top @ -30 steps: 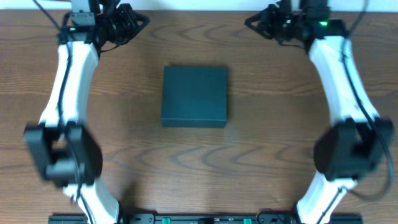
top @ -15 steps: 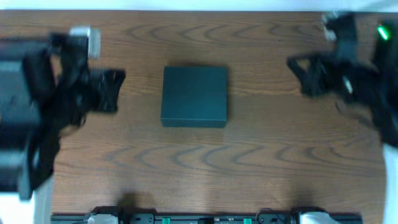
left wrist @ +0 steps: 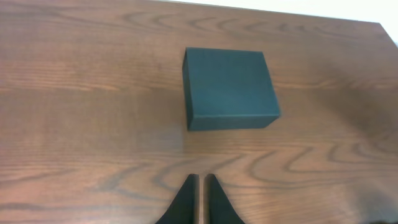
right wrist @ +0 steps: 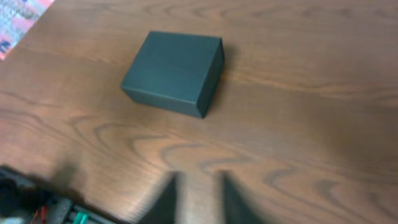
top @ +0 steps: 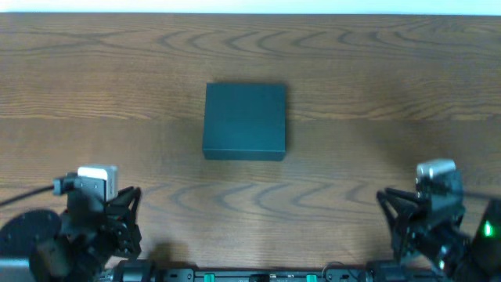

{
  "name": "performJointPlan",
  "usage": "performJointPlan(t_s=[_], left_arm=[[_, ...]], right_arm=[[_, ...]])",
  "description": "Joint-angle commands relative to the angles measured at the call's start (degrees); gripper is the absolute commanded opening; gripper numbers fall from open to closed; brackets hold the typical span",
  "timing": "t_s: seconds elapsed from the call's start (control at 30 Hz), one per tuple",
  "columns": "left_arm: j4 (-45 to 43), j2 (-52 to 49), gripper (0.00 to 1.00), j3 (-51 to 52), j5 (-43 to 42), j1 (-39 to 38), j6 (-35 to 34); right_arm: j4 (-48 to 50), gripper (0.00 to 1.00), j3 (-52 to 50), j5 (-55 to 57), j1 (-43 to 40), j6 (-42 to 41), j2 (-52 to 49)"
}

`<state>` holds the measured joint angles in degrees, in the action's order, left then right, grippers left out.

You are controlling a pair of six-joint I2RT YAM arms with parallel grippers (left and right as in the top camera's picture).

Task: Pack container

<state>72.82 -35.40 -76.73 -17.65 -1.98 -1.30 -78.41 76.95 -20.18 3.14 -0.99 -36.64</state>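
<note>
Left fingers (left wrist: 185,202) barely parted, right fingers (right wrist: 168,196) wider, arms tucked low, apart from container (top: 244,121)

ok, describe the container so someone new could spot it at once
Look at the brown wood-grain table; near its middle, slightly toward the far edge, sits the container. It is a closed, matte, dark teal square box, the only loose object there, unlike the black left gripper and right gripper at the near edge.

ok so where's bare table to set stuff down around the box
Bare table all round the container: wide stretches on its left and right, a narrower band behind it to the far edge, a broad one in front. Crowded only at the near corners, where the left hand and right hand sit.
</note>
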Motion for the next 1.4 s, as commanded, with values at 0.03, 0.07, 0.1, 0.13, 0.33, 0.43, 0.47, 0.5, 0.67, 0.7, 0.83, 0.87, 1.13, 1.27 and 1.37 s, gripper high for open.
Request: performJointPlan(t_s=[0.03,0.07,0.1,0.13,0.33,0.43,0.47,0.5,0.67,0.7,0.83,0.87,1.13,1.27,1.37], left_arm=[[-0.11,1.95,0.96,2.36,0.68,0.07,0.48],[0.96,1.95,0.95,2.38,0.68,0.07,0.46],[2.49,1.95,0.96,2.38,0.74,0.07,0.50],[3.93,1.95,0.95,2.38,0.70,0.07,0.48],[10.05,1.95,0.96,2.38,0.70,0.07,0.48],[10.19,1.95,0.95,2.38,0.70,0.07,0.48],[10.19,1.95,0.95,2.38,0.72,0.07,0.48],[10.19,1.95,0.96,2.38,0.72,0.07,0.48],[8.61,2.51,0.95,2.38,4.90,0.07,3.39],[7.93,3.17,0.96,2.38,7.30,0.07,3.69],[4.83,7.17,0.96,4.66,11.39,0.04,4.70],[2.49,8.57,0.96,6.36,12.44,0.04,5.49],[-19.87,20.22,0.95,30.27,13.77,0.07,15.15],[-28.98,24.63,0.95,43.21,12.26,0.07,15.02],[-34.86,28.24,0.96,51.25,9.49,0.07,14.99]], right_arm=[[1.03,0.99,-2.56,0.90,0.26,0.63,4.02],[0.55,0.99,-2.56,0.87,0.26,0.66,4.13],[0.02,0.99,-2.56,0.90,0.26,0.66,4.13],[-0.55,0.99,-2.56,0.90,0.26,0.66,4.13],[-1.64,0.99,-2.56,0.90,0.26,0.66,4.13],[-1.77,0.99,-2.56,0.90,0.26,0.66,4.13],[-1.77,0.99,-2.56,0.90,0.26,0.66,4.13],[-1.77,0.99,-2.56,0.90,0.26,0.66,4.13],[-1.77,0.99,-2.56,0.90,0.26,0.66,4.13],[-1.77,0.99,-2.56,0.90,0.26,0.66,4.13],[-1.77,0.99,-2.56,0.90,0.26,0.66,4.13],[-1.77,0.99,-2.56,0.90,0.26,0.66,4.13],[-1.77,0.99,-2.56,0.90,0.26,0.66,4.13],[-1.77,0.99,-2.56,0.90,0.26,0.66,4.13],[-1.77,0.99,-2.56,0.90,0.26,0.66,4.13]])
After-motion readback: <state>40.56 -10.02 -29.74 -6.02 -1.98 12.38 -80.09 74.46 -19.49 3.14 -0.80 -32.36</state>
